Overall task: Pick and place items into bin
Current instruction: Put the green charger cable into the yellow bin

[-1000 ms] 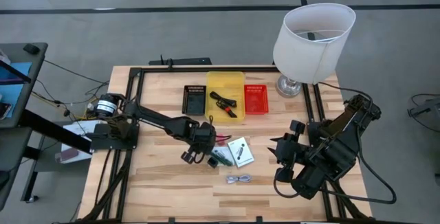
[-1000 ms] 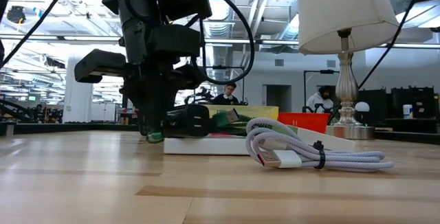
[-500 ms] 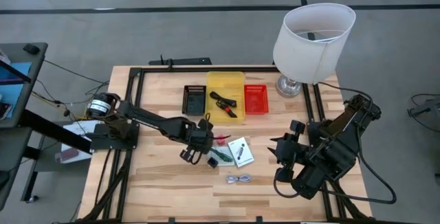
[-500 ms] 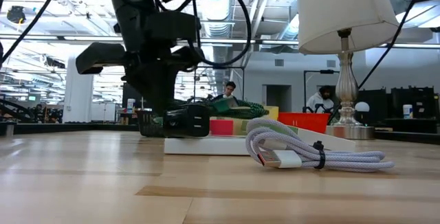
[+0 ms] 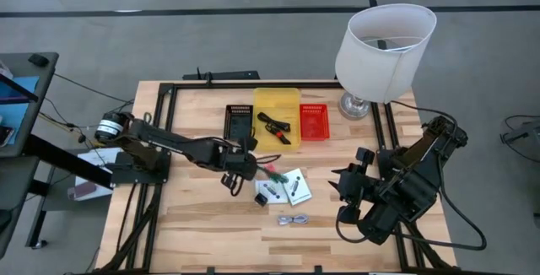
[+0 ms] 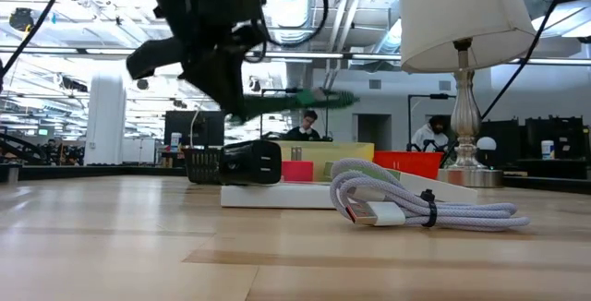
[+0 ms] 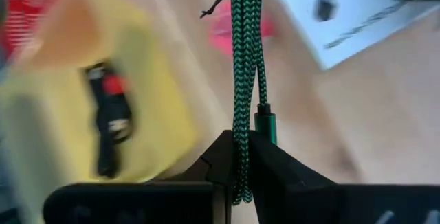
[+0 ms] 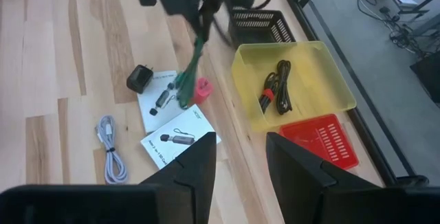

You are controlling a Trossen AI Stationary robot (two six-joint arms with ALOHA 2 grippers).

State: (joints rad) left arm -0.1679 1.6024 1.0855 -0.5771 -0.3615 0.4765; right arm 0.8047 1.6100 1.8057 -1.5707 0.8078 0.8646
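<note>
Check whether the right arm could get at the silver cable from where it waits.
Probably yes. The silver cable lies alone on bare wood, beside the right hand, with nothing between them. The left hand is farther off, shut on the green cable.

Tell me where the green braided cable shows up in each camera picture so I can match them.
High view: green braided cable hangs from the left gripper, mid-table, just in front of the yellow bin.
Low view: it juts sideways above the table, in the air.
Left wrist view: it runs up the middle, pinched between the fingers.
Right wrist view: it hangs over the white cards.
Shared landmark: the yellow bin.
</note>
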